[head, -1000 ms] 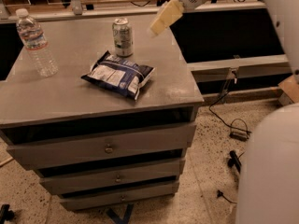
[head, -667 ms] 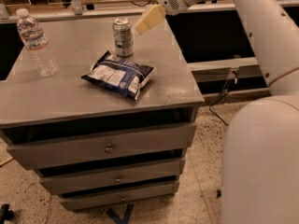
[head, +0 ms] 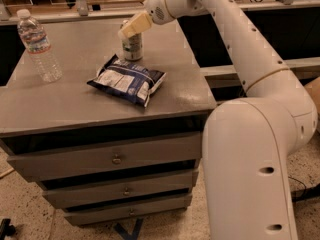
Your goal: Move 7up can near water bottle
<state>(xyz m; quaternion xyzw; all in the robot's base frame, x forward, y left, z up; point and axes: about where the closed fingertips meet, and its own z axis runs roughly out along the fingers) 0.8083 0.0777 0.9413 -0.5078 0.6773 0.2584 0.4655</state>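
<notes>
The 7up can (head: 132, 47) stands upright on the grey cabinet top (head: 75, 99), at the back middle. My gripper (head: 131, 26) is right over the can's top, its cream fingers covering the upper rim. The water bottle (head: 39, 46), clear with a white cap, stands upright at the back left of the cabinet top, well apart from the can.
A dark blue-and-white snack bag (head: 127, 80) lies just in front of the can. The cabinet has several drawers (head: 116, 159) below. My white arm (head: 250, 59) reaches in from the right. A dark shelf and rail run behind the cabinet.
My gripper has moved left and down from the right of the can to just above its top. The can, bottle and bag have stayed in place.
</notes>
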